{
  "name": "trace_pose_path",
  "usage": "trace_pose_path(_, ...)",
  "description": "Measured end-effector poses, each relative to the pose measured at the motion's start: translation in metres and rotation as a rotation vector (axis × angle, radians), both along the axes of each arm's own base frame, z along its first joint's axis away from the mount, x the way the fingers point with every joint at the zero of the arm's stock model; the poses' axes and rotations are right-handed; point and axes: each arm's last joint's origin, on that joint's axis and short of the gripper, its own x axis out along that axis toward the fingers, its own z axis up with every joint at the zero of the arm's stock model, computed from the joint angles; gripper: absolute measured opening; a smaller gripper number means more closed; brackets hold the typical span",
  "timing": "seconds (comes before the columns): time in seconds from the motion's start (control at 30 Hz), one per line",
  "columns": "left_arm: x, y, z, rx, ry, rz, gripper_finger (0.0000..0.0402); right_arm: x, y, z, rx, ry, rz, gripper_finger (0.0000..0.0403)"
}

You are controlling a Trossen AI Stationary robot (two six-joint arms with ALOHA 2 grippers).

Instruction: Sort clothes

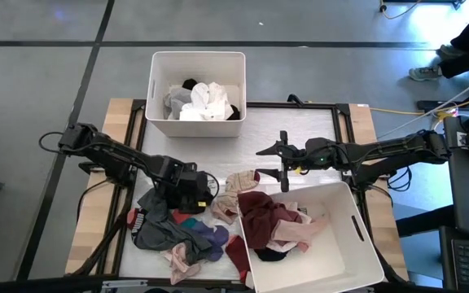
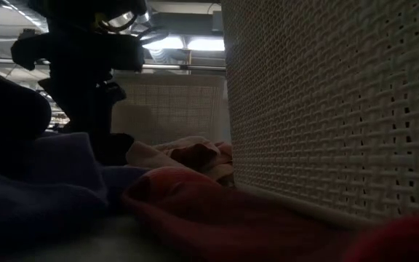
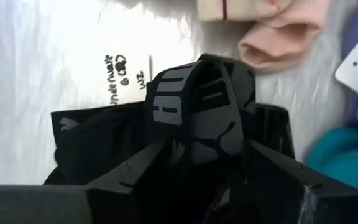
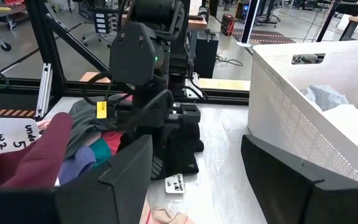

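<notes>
Left gripper: my fingers are part open around a black garment, lower left of the high frame.
Clothes pile: just below it on the worktop.
Right gripper: fingers apart, centre, above the near bin.
Far bin: top centre, holds white clothes.

Near bin cut off at the high view's bottom edge, its wall blocking the low view

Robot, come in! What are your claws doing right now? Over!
Left claw part open around black garment at the clothes pile. Right claw open, empty, hovering over the mat between the bins. Near bin flanks the pile; path clear.
</notes>
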Motion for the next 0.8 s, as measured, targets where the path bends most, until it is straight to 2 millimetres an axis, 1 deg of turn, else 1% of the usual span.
trace_pose_path(0.13, 0.0, -0.002, -0.005, -0.014, -0.038, 0.011, 0.0196, 0.0, 0.0, 0.0, 0.0, 0.0, 0.0, 0.0248)
trace_pose_path(0.3, -0.002, -0.001, -0.018, -0.005, -0.087, 0.015, 0.0196, 0.0, 0.0, 0.0, -0.002, 0.0, -0.01, 0.0248)
trace_pose_path(0.47, -0.009, 0.003, -0.029, 0.104, -0.085, 0.053, 0.0196, 0.0, 0.0, 0.0, -0.002, 0.0, -0.011, 0.0248)
trace_pose_path(0.6, -0.015, 0.007, -0.037, 0.184, -0.072, 0.052, 0.0192, 0.0, 0.0, 0.0, -0.002, 0.0, -0.011, 0.0248)
trace_pose_path(0.7, -0.02, 0.009, -0.042, 0.228, -0.057, 0.043, 0.0171, 0.0, 0.0, 0.0, -0.002, 0.0, -0.011, 0.0248)
trace_pose_path(0.8, -0.023, 0.01, -0.046, 0.238, -0.05, 0.04, 0.0129, 0.0, 0.0, 0.0, -0.002, 0.0, -0.011, 0.0248)
